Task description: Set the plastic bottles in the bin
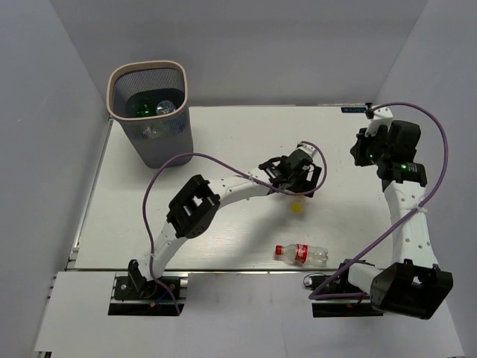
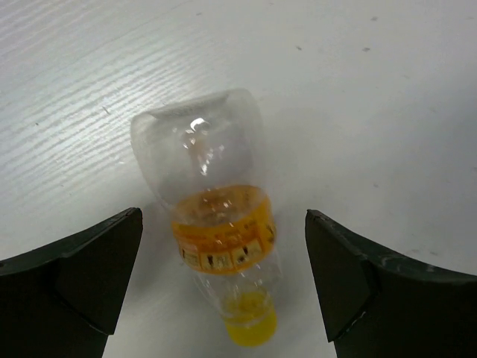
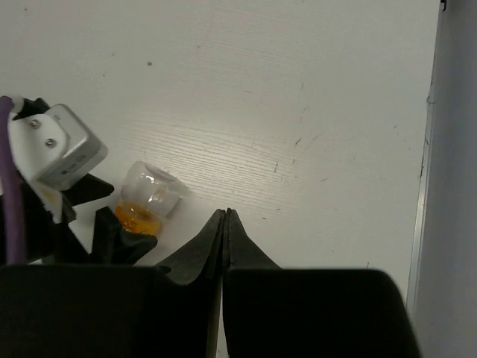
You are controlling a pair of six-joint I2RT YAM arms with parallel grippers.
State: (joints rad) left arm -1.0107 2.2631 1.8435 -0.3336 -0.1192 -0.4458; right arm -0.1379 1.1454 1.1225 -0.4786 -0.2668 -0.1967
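Note:
A clear plastic bottle [image 2: 216, 216] with an orange label and a yellow cap lies on the white table, between the wide-open fingers of my left gripper [image 2: 223, 224], which do not touch it. From above, only its yellow cap [image 1: 297, 208] shows below the left gripper [image 1: 297, 190]. A second bottle [image 1: 301, 253], with a red label and cap, lies near the front edge. The bin [image 1: 160, 142] stands at the far left corner with green and clear bottles [image 1: 153, 106] inside. My right gripper [image 3: 225, 215] is shut on nothing, right of the orange-label bottle [image 3: 145, 195].
The left arm's purple cable [image 1: 160, 179] loops over the table between the bin and the arm. The table's right edge [image 3: 432, 186] runs close to the right gripper, with grey walls on the left, back and right sides.

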